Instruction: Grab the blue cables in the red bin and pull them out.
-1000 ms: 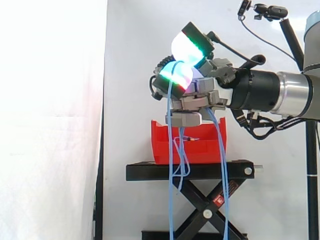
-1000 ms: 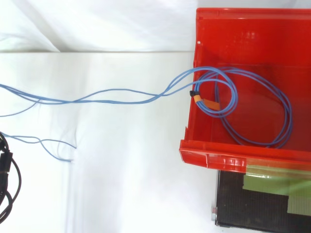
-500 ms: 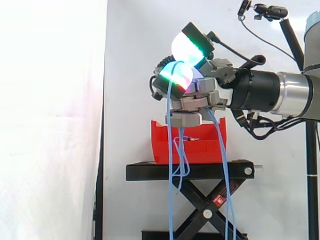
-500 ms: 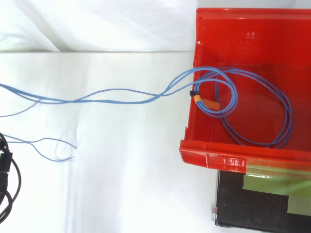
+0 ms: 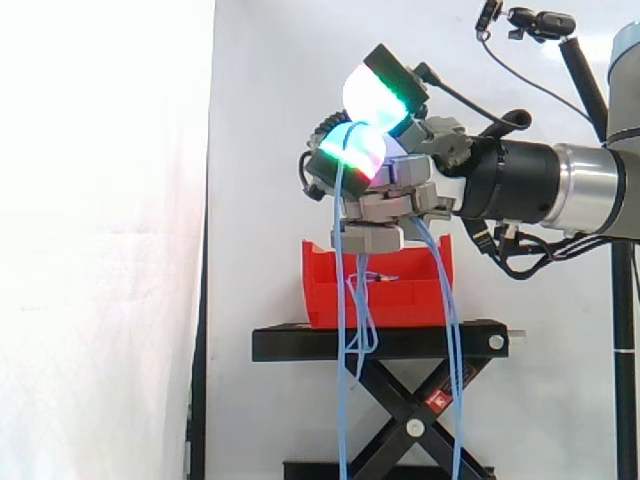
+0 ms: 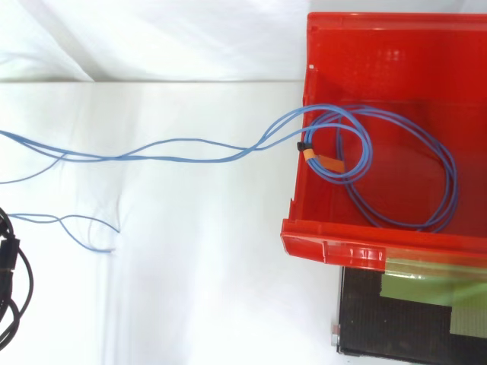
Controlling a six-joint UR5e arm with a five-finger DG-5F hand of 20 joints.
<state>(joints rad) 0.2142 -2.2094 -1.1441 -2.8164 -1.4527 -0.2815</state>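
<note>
In the side view my hand (image 5: 390, 195) hovers above the red bin (image 5: 330, 290), fingers curled round the blue cables (image 5: 340, 330). Its glowing pads (image 5: 352, 148) point up and to the left. Strands hang from the hand on both sides, down past the stand, and some lead back into the bin. From above, a coil of blue cable (image 6: 426, 182) lies inside the red bin (image 6: 358, 247), bound by an orange tie (image 6: 323, 160). A bundle of strands (image 6: 190, 148) leaves over the bin's left wall and runs to the left edge. A loose end (image 6: 84, 228) dangles lower left.
The bin rests on a black scissor stand (image 5: 380, 343), whose top (image 6: 396, 334) carries green tape in the top view. A white curtain (image 5: 100, 250) hangs behind and to the left. A small camera on a thin arm (image 5: 540, 22) is at upper right.
The hand stays where it was. The hanging cable strands and the loose end at lower left sway slightly.
</note>
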